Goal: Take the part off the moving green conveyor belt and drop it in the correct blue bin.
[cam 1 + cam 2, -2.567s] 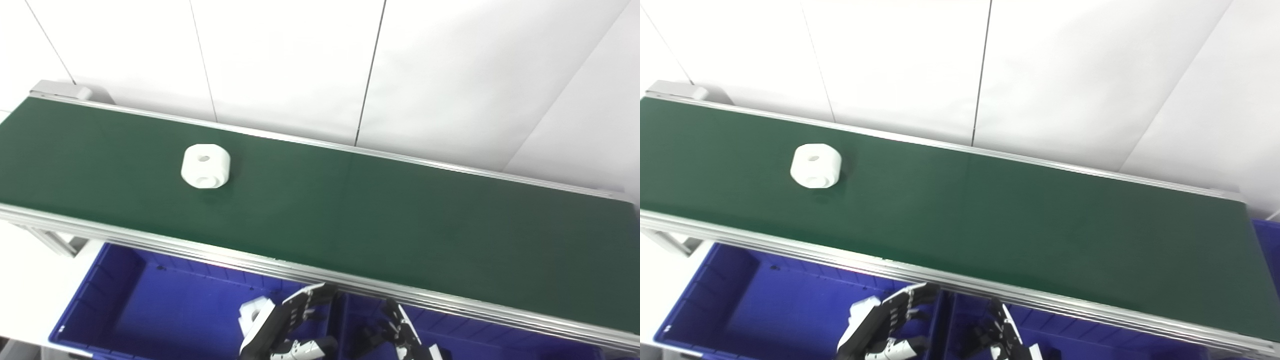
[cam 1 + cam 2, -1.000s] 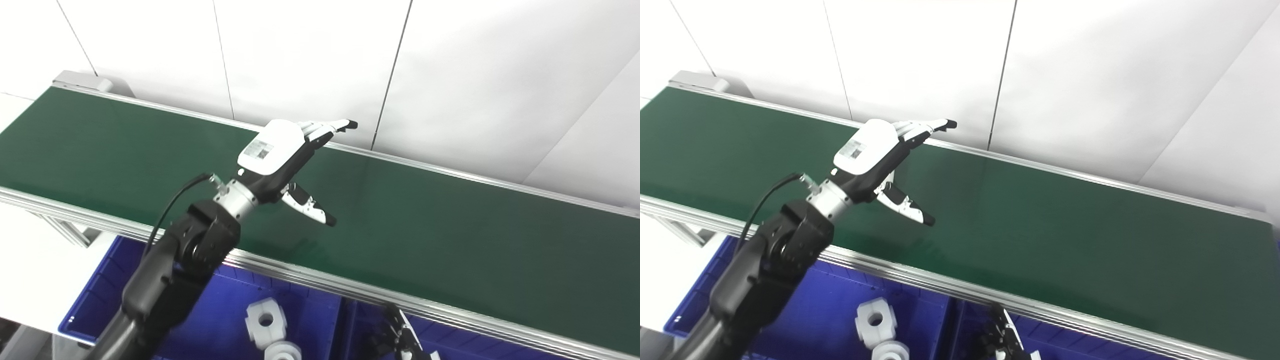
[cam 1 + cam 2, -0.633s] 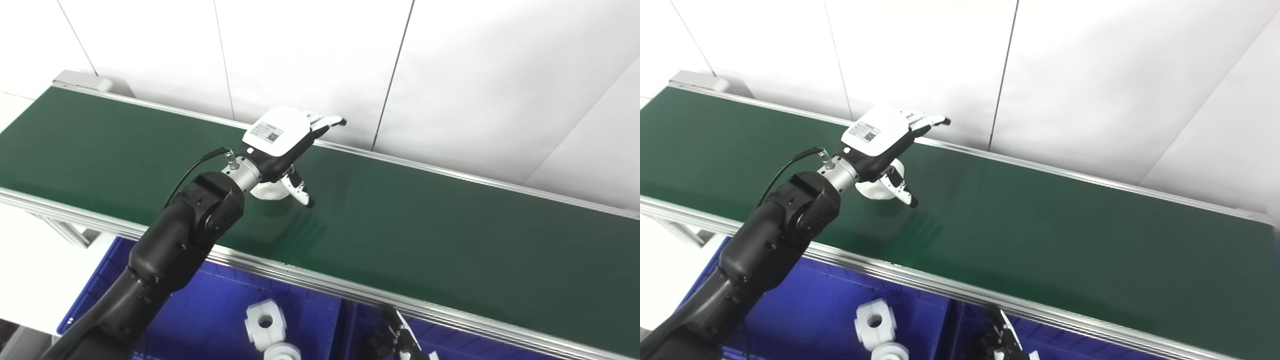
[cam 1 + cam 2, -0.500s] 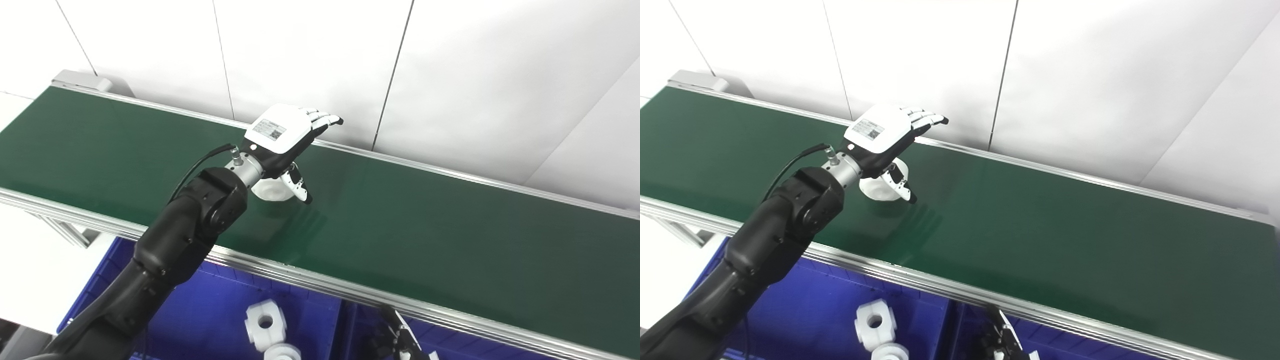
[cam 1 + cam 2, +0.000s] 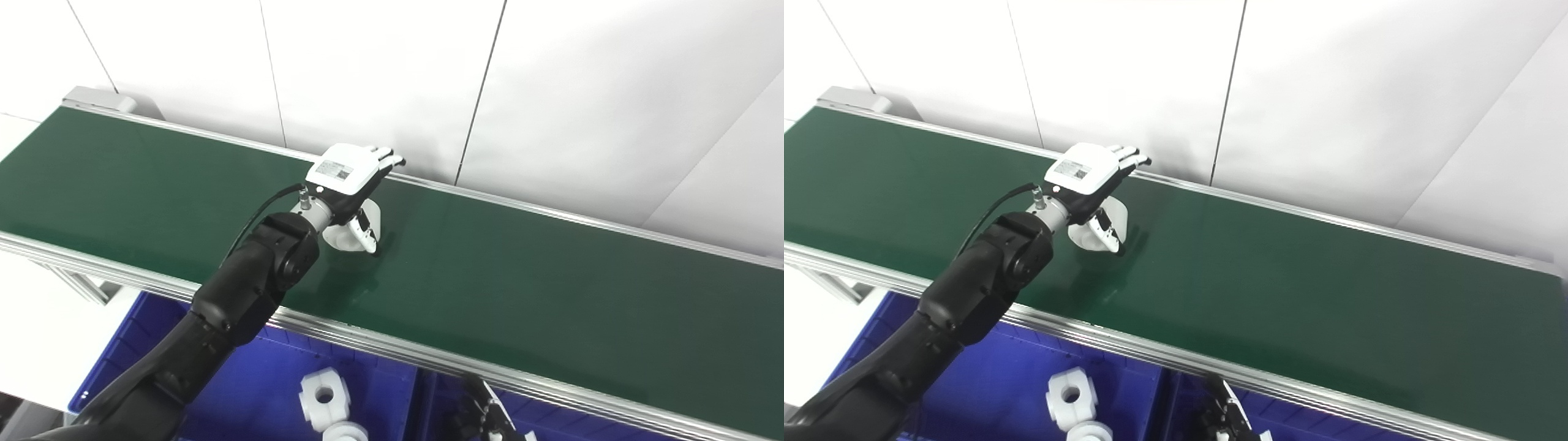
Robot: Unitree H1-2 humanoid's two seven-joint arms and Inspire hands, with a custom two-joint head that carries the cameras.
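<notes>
Left hand [image 5: 346, 180] lowered over white round plastic part [image 5: 361, 229] on green conveyor belt [image 5: 551, 275] | fingers spread, thumb alongside, not yet clenched | right hand [image 5: 490, 422] low, state unclear | grasp imminent

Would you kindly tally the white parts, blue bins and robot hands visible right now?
White parts: 3, one on the belt, two in the left bin
Blue bins: 2
Robot hands: 2, left hand, right hand
Total: 7
</notes>
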